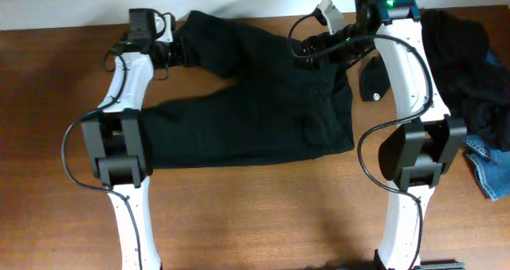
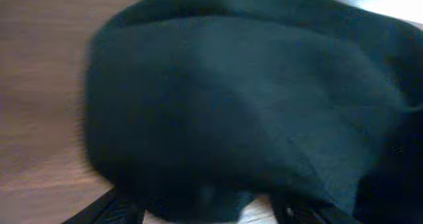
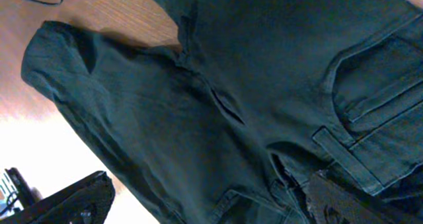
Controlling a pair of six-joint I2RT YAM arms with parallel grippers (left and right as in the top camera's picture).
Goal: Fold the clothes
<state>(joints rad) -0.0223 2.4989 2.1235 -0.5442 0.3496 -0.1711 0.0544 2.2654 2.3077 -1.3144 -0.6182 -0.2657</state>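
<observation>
The clothes being worked are a pair of long black trousers (image 1: pixel 263 111), spread flat on the wooden table (image 1: pixel 263 214). The waist lies to the right. One leg runs left and the other angles up toward the far left. My left gripper (image 1: pixel 177 51) is at the end of that upper leg. In the left wrist view its fingers (image 2: pixel 112 211) stand apart, with the blurred hem (image 2: pixel 231 98) lying between them. My right gripper (image 1: pixel 313 47) hovers over the far edge of the waist. It (image 3: pixel 205 197) is wide open above the pockets and belt loops (image 3: pixel 231 72).
A heap of dark garments (image 1: pixel 466 71) and blue jeans (image 1: pixel 490 170) lies at the right edge. A small black object (image 1: pixel 372 83) sits beside the waist. The table's far edge (image 1: pixel 255 19) runs just behind both grippers. Both arm bases stand at the front.
</observation>
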